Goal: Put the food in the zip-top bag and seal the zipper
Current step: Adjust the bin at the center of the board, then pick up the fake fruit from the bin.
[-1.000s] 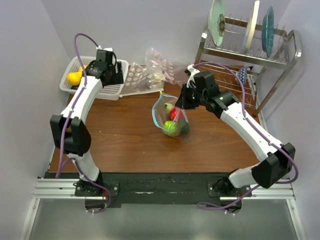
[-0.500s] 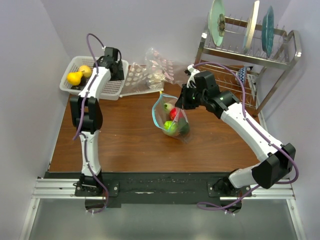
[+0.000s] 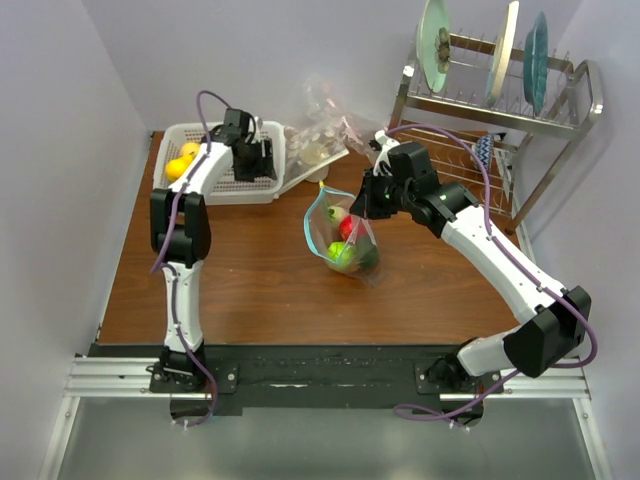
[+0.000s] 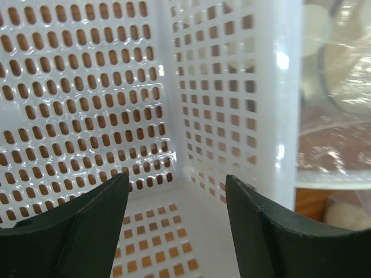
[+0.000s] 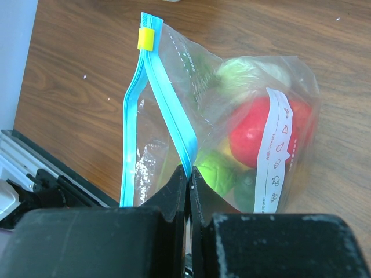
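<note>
Reaching into the white basket (image 4: 87, 87), the left gripper (image 4: 175, 188) stands apart while the right gripper (image 5: 186, 174) clamps the zipper (image 5: 170, 107).

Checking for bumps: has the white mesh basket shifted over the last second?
Yes. The basket slid right, toward the dish rack, with the left gripper inside it.

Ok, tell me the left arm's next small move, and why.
Probably slide the open left tool along the white mesh basket toward the yellow plastic fruits at its other end: it faces only bare mesh, while the right tool holds the clear zip-top bag open by its light-blue zipper strip.
</note>
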Robot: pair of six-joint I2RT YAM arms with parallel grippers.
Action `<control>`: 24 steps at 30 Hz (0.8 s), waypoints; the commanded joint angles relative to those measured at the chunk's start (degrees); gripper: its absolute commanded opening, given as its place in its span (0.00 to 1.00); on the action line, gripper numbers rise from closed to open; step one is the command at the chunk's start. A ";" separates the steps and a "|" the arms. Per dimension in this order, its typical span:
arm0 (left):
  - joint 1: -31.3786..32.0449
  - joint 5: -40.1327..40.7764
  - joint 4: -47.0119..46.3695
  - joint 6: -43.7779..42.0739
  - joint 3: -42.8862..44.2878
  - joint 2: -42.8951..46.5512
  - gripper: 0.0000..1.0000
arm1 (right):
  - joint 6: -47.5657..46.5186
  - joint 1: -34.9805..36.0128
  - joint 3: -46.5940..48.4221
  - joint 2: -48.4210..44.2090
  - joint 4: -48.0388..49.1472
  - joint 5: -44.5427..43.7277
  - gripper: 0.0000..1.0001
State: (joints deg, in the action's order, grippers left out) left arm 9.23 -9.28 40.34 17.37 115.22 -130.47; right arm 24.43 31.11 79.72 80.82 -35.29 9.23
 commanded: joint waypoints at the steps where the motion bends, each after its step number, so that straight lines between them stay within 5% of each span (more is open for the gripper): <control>1: -0.88 0.00 0.70 -1.45 4.57 7.33 0.75 | -0.17 0.26 0.79 -1.10 1.89 1.13 0.00; 5: -3.69 13.65 5.01 -3.39 7.73 9.36 0.85 | -0.08 0.26 0.87 -1.01 1.98 1.75 0.00; 13: -6.42 34.91 7.03 -7.61 8.00 7.43 0.89 | -0.43 0.18 1.75 -0.49 1.36 2.71 0.00; 24: -6.86 39.86 7.83 -7.96 8.18 3.04 1.00 | -0.26 0.26 2.02 0.04 1.54 3.42 0.00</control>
State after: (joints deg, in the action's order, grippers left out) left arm 2.44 26.57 48.18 10.63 122.06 -126.37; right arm 24.43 31.11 79.72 81.06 -35.27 11.51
